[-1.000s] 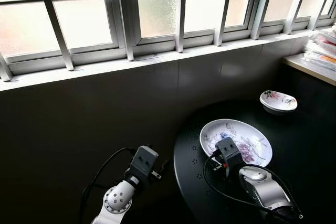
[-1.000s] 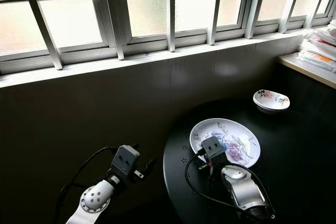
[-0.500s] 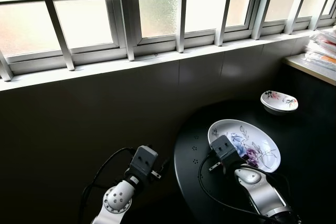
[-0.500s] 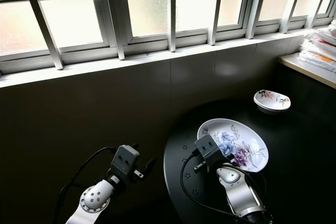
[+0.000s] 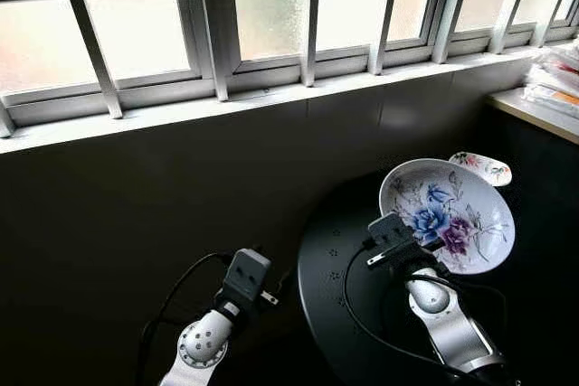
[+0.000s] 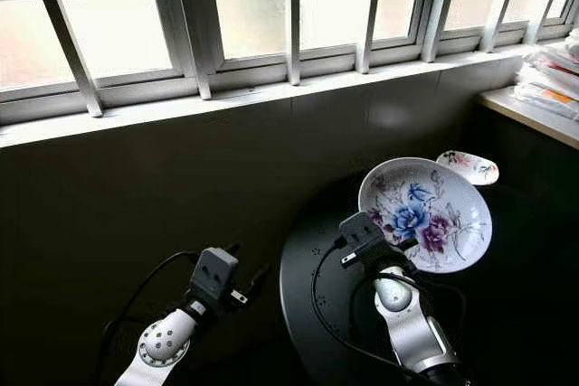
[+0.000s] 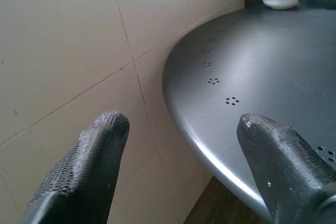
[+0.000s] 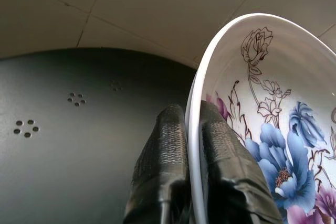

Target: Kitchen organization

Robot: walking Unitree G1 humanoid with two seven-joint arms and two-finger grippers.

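The flowered plate point(image 5: 450, 214) is tilted up off the round black table point(image 5: 348, 314), its rim pinched by the right gripper point(image 8: 190, 153). It looks picked up but not yet put away. A small bowl point(image 5: 481, 167) sits at the table's far edge. The left gripper point(image 7: 181, 150) hangs spread beside the table's near edge.

2 dishes: 1 large floral plate point(image 5: 449, 215), 1 small floral bowl point(image 5: 481, 167). 1 round black table point(image 5: 348, 296). 2 grippers: left gripper point(image 7: 181, 145), right gripper point(image 8: 190, 145). 1 stack of papers point(image 5: 555, 79) on 1 counter point(image 5: 534, 115). 1 windowsill point(image 5: 181, 113).
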